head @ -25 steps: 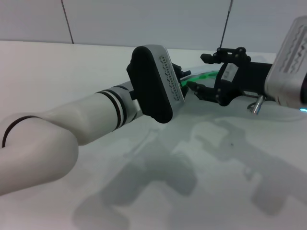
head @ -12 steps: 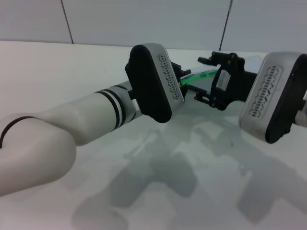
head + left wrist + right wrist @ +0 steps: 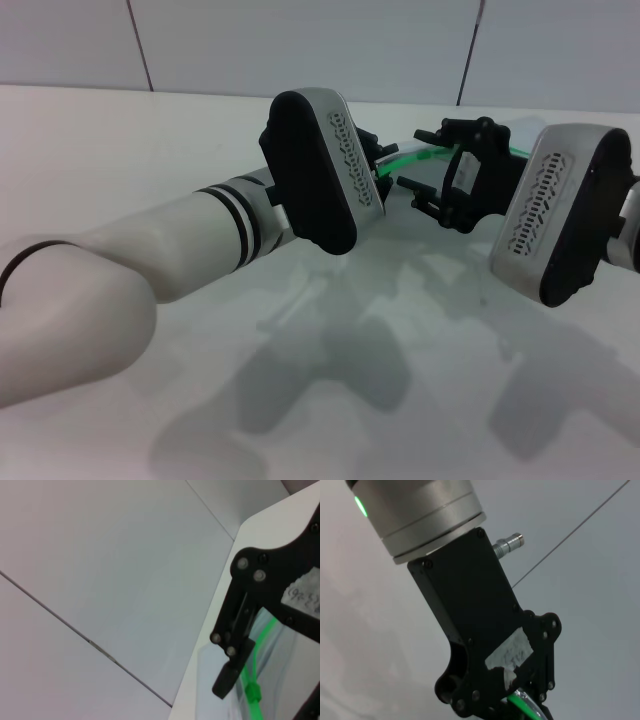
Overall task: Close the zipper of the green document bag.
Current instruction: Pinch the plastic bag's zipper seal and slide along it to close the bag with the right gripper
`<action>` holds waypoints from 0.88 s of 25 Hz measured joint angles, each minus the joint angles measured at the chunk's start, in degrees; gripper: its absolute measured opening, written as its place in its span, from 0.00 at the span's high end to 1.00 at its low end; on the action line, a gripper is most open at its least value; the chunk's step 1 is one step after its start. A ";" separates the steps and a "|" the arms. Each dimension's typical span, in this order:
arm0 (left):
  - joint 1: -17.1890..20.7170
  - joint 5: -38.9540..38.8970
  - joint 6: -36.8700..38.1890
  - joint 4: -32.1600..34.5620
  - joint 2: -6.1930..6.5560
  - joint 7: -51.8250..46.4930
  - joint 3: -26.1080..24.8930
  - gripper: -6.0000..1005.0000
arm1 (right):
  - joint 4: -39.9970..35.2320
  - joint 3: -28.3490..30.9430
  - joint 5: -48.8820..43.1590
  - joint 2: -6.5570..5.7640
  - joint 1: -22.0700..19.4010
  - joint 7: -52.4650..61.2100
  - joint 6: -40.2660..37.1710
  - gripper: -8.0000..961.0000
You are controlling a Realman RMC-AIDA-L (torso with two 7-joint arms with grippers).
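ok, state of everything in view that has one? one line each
zipper: lifted off the table, spanning between the two grippers; open or zipped cannot be told.
green document bag: translucent sheet extending behind the green strip, mostly hidden.
left gripper: raised at the strip's near end, hidden behind its wrist.
right gripper: raised, fingers open around the strip.
table: white, bearing arm shadows.

the scene is viewed by the head camera from above, forward and down over both arms onto the table [image 3: 120, 140]. the left wrist camera is aimed close past a gripper at the wall [image 3: 100, 570]. the right wrist camera is aimed close at the left gripper [image 3: 520, 707]. the zipper [image 3: 415, 155] is shared by all three views.
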 joint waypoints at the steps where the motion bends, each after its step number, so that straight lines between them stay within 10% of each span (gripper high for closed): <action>1: 0.07 0.00 0.18 0.16 0.00 0.00 -0.04 0.94 | 0.18 -0.01 0.00 0.00 0.12 0.00 0.01 0.45; 22: 0.05 0.07 0.23 0.12 -0.04 0.01 -0.17 0.94 | 1.74 -0.24 0.48 0.09 1.19 0.35 3.13 0.79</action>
